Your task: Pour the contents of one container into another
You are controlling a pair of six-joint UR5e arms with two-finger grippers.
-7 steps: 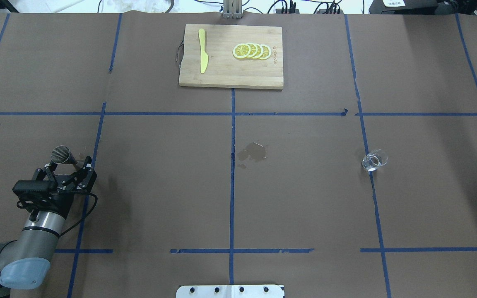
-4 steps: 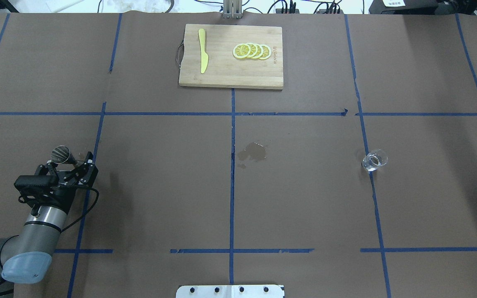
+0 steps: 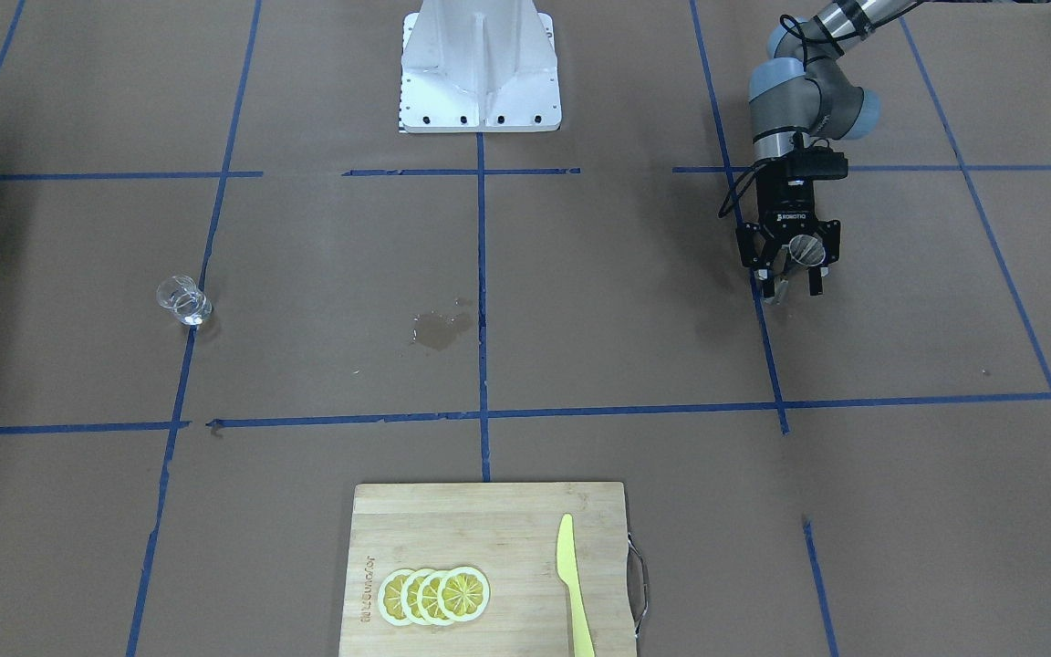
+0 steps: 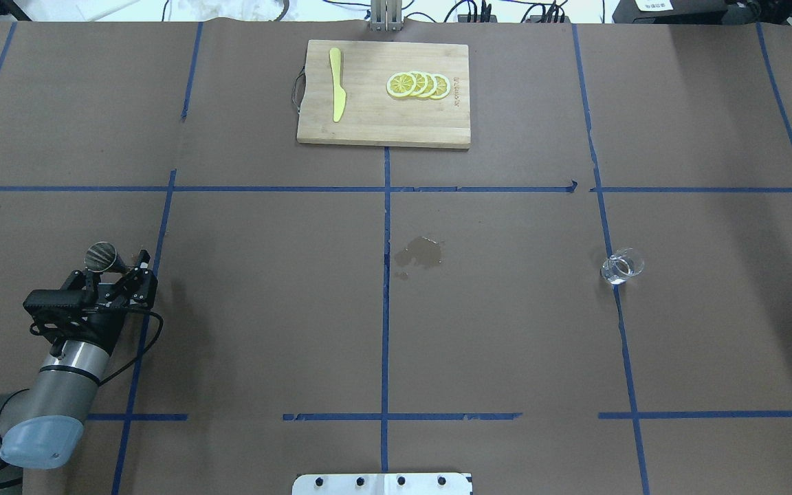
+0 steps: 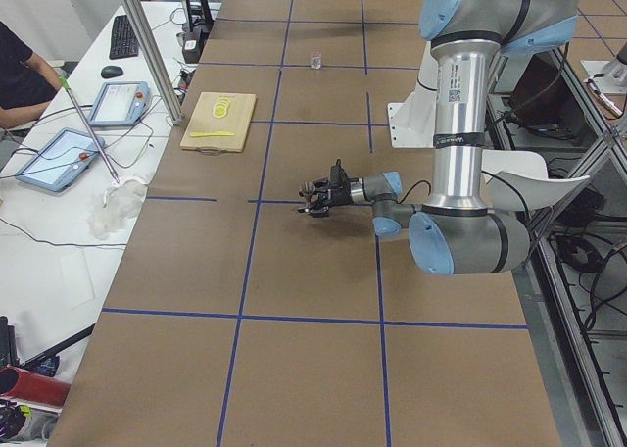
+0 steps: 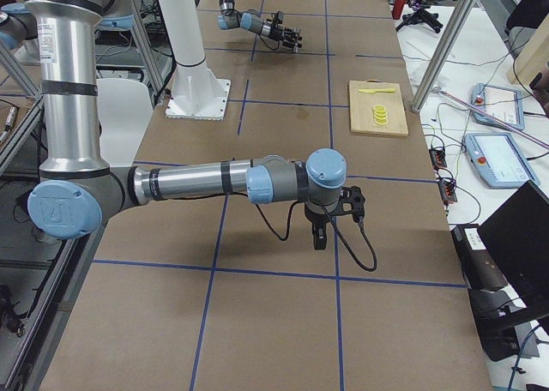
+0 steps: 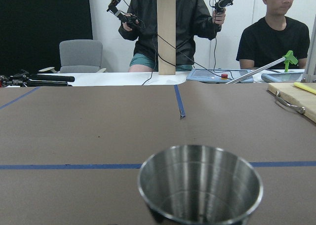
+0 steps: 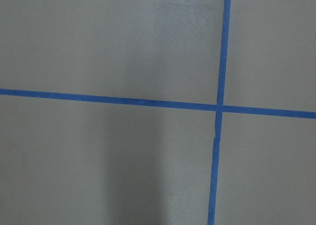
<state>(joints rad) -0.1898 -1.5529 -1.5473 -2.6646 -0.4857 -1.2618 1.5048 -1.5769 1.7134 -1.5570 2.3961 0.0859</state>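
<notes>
1. Right now the left gripper [image 4: 115,269] is holding its jaws spread wide and gripping nothing. The steel jigger [image 4: 102,256] is sitting between them, mouth up, straight ahead of the wrist.
2. The glass cup [image 4: 621,267] is standing well apart, on the right half of the table [image 4: 506,330], so the right arm is probably nearer.
3. The right gripper [image 6: 319,228] is pointing downward; I cannot tell how its jaws are standing.

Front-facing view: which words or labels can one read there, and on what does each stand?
"ROBOTIQ", small, on the body of the left end effector.
Engraved mark on the cutting board, beside the lemon slices: too small to read.
No other text shows.
</notes>
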